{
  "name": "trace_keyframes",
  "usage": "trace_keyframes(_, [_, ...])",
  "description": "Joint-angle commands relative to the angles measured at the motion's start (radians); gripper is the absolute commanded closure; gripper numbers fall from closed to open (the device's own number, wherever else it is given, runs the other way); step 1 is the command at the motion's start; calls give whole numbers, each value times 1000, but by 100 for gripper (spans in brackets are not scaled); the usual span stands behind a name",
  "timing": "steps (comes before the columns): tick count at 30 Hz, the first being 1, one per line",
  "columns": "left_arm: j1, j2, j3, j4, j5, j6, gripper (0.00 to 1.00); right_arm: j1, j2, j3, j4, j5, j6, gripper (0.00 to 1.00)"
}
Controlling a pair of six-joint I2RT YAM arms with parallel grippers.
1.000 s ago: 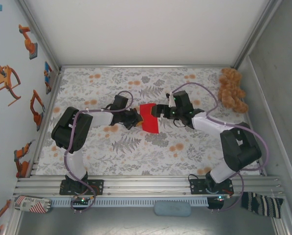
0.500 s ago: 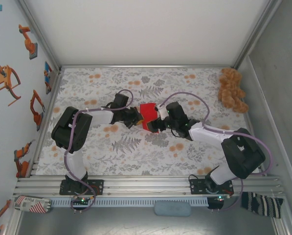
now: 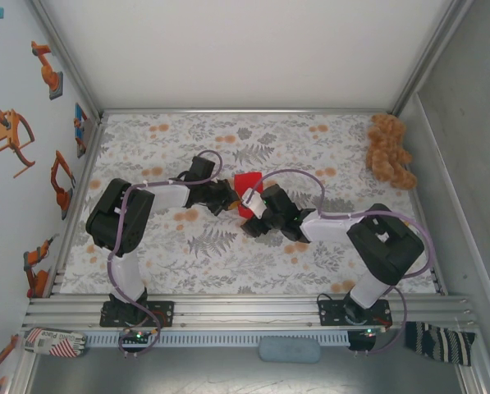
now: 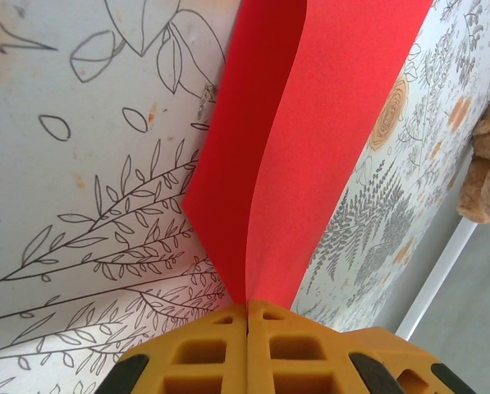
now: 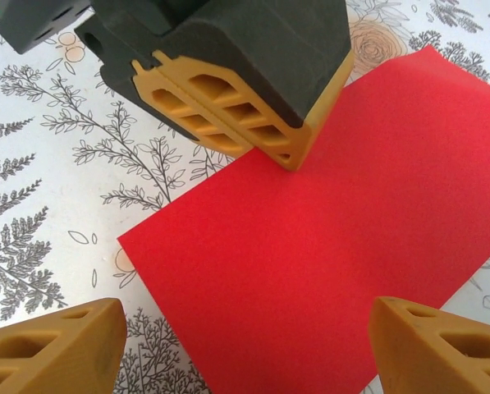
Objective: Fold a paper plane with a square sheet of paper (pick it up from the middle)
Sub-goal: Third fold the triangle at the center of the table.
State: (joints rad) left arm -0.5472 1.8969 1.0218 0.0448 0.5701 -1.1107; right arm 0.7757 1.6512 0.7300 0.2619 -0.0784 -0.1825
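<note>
Looking at the square sheet of paper (image 3: 246, 184) first: bright red, lying on the table (image 3: 228, 254) with the leaf and flower cloth, right at the tips of both grippers. From the left wrist, rising up in two red layers with a soft bend between them.

Getting pinched at one edge by the left gripper (image 4: 249, 316), its two yellow fingers (image 4: 203, 353) pressing tight together on the paper. From the right wrist, squeezing the far edge of the sheet, with the rest of the red paper spreading out flat toward the camera.

Hanging low over the near part of the sheet: the right gripper (image 5: 245, 336), standing wide open and holding nothing. Showing one yellow fingertip (image 5: 56, 341) on each side, with the red paper lying between them. Not clear enough to tell about the tips touching the paper or not.

Sitting well apart, far past the right gripper near the back corner: a brown teddy bear (image 3: 390, 150).
</note>
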Motion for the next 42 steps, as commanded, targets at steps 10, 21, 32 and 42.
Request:
trace_keyframes(10, [5,17,22,-20,22,-10,96,4,43,17,77,54,-50,35])
trace_keyframes(21, [3,21,18,-18,24,-8,96,4,3,21,41,-3,-25,52])
trace_keyframes(32, [3,22,15,-9,33,-17,95,3,35,45,60,-49,7,59])
trace_keyframes(42, [5,14,12,-18,30,-19,93,4,48,58,43,-84,10,91])
